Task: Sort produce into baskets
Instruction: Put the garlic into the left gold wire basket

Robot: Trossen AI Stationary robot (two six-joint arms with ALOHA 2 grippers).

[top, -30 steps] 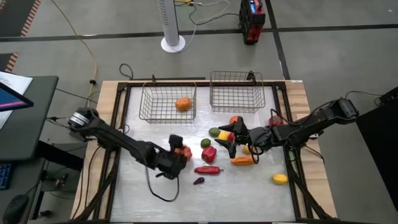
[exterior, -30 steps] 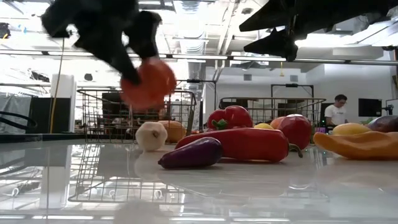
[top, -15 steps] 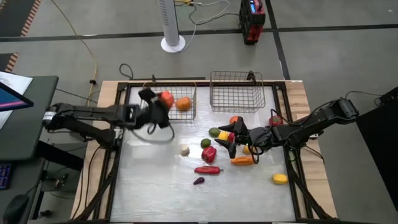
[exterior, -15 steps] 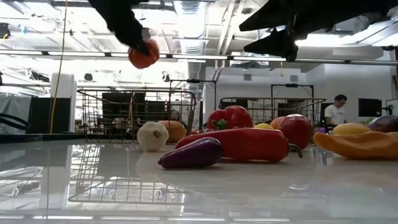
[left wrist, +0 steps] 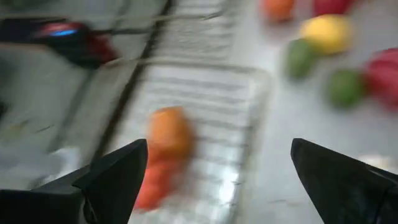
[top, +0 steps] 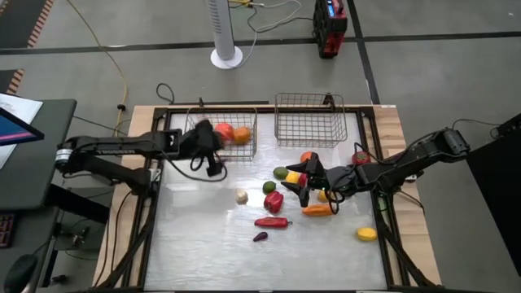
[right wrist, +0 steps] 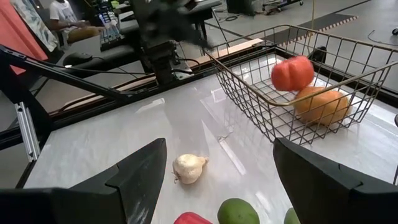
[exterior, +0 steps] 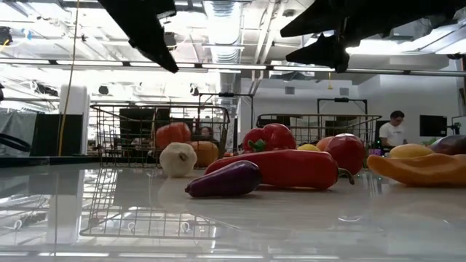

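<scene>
Left hand [top: 213,145] hangs wide open and empty at the left silver wire-mesh basket [top: 195,140], one of two baskets. Inside: one red tomato toy [top: 224,130], one orange toy [top: 241,135]. Right hand [top: 303,181] gapes, empty, over the worktop's [top: 203,244] pile. The toys look light, hard and slick, so I'd pinch across the middle.

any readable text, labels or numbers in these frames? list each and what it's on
None readable.
The red device on the floor beyond the table has a lit panel, too small to read.
The monitor at the left edge shows only colour, no legible text.
The produce and baskets carry no markings.
</scene>
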